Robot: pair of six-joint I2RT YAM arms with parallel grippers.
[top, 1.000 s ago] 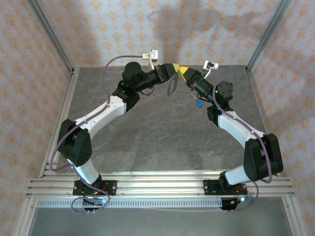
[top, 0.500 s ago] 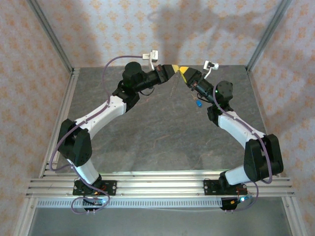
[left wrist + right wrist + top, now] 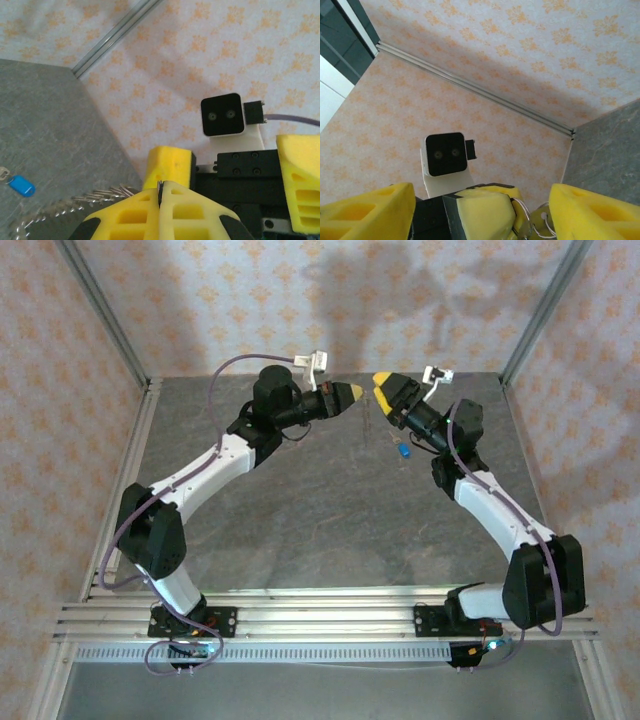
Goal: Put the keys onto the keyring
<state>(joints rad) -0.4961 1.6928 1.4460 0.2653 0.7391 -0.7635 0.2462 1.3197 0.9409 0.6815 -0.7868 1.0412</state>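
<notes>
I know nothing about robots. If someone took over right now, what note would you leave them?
Left gripper: shut, apparently pinching the keyring above the table.
Right gripper: open, empty, facing the left one.
Key: lying on the table, apart from the keyring.
Done: keyring held up.
Left: pick up the key and thread it on.

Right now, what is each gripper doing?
Left gripper: closed on the thin pale beaded metal keyring loop.
Right gripper: open, holding nothing.
</notes>
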